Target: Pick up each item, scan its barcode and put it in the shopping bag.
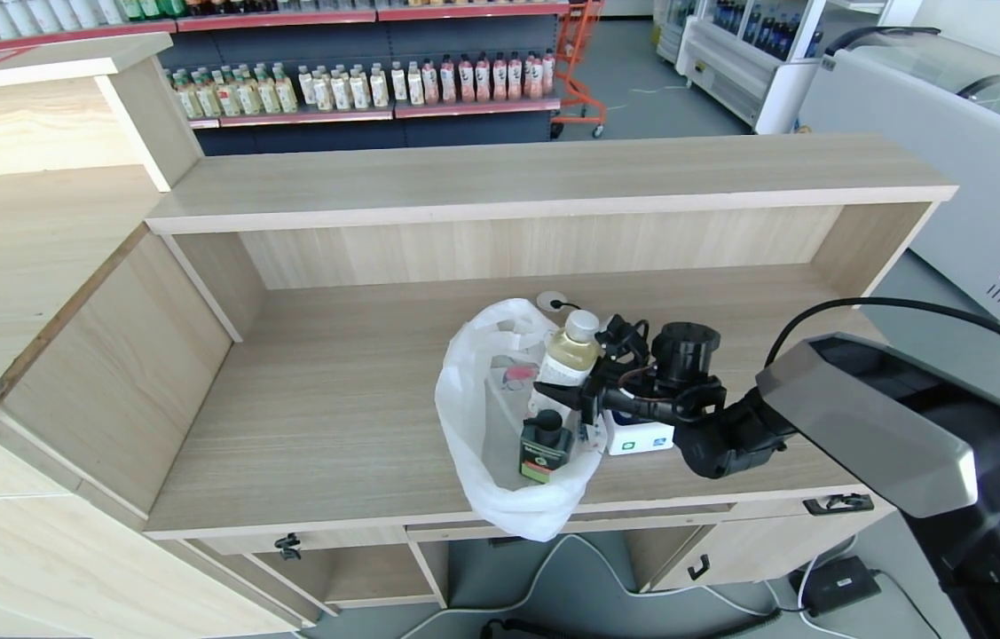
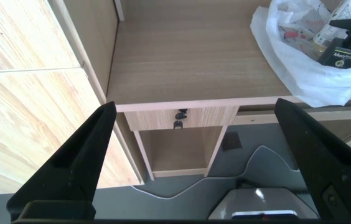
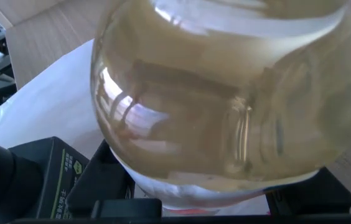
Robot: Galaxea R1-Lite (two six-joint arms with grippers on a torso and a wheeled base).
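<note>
Pale wooden checkout counter [image 1: 331, 399], and the right gripper [image 1: 575, 395] is pinching a clear plastic bottle of yellowish liquid, white-capped [image 1: 570, 355], at the white plastic shopping bag's [image 1: 464, 417] mouth. Looks full, heavyish and slick, so best held at the labelled waist. Left gripper [image 2: 195, 109] hangs spread wide, well away from the bag.

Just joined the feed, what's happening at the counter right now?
The right claw is gripping a white-capped bottle of yellowish liquid right at the mouth of the white plastic bag on the wooden counter. A small dark green container already sits in the bag, and a white box lies on the counter beside it. The left claw is open and holds nothing, off the counter's front edge.
</note>
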